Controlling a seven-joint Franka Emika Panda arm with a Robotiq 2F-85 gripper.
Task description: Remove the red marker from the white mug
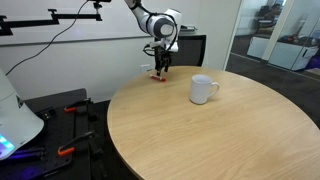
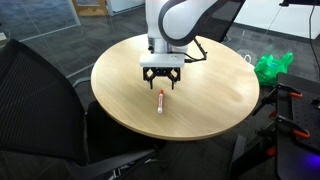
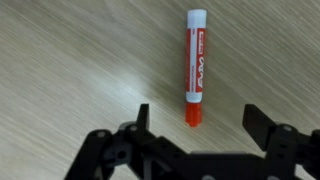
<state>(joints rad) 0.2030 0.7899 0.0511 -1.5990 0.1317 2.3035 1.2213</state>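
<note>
A round wooden table (image 1: 230,130) stood in an office-like room. The robot arm reached down over its far edge in an exterior view, and its gripper (image 1: 161,68) hung just above the tabletop with its two fingers spread wide and nothing between them.

The red marker (image 1: 160,77) lay flat on the wood directly under the gripper, outside the white mug (image 1: 203,89). The mug stood upright on the table, apart from the marker, at about 4 o'clock from the gripper, with its handle toward 3 o'clock.

In the wrist view the marker (image 3: 195,68) ran from 12 o'clock to 6 o'clock, with its white end at 12 and its red tip at 6. The tip sat between the gripper's dark fingertips (image 3: 258,122), which touched neither side.

In an exterior view from the opposite side, the marker (image 2: 161,102) lay at 6 o'clock from the gripper (image 2: 162,82), and a black chair (image 2: 40,95) stood at 9 o'clock from the table.
</note>
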